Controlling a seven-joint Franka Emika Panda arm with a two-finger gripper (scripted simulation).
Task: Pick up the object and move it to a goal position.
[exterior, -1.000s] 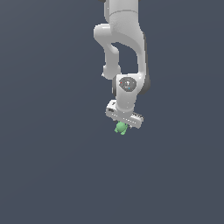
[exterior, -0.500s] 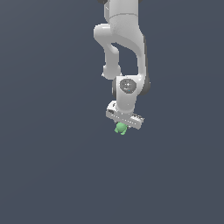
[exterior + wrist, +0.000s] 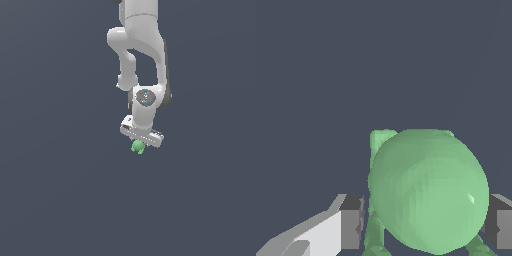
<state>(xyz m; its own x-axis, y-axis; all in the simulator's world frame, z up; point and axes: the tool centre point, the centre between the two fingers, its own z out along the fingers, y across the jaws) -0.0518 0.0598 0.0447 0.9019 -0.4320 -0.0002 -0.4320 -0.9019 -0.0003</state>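
The object (image 3: 138, 147) is a small bright green rounded blob with stubby nubs. It hangs just under the white hand of my arm in the exterior view. My gripper (image 3: 139, 143) points down and is shut on it. In the wrist view the object (image 3: 428, 190) is large and sits between the two grey finger pads (image 3: 351, 222), one on each side. My gripper (image 3: 426, 227) holds it by its sides. No goal mark shows in either view.
The white arm (image 3: 142, 45) comes down from the top of the exterior view. Behind it there is only a plain dark grey-blue ground (image 3: 55, 190). No other objects or edges show.
The gripper and the green object stay at almost the same place in the exterior view. Only the wrist link above the hand has shifted very slightly.
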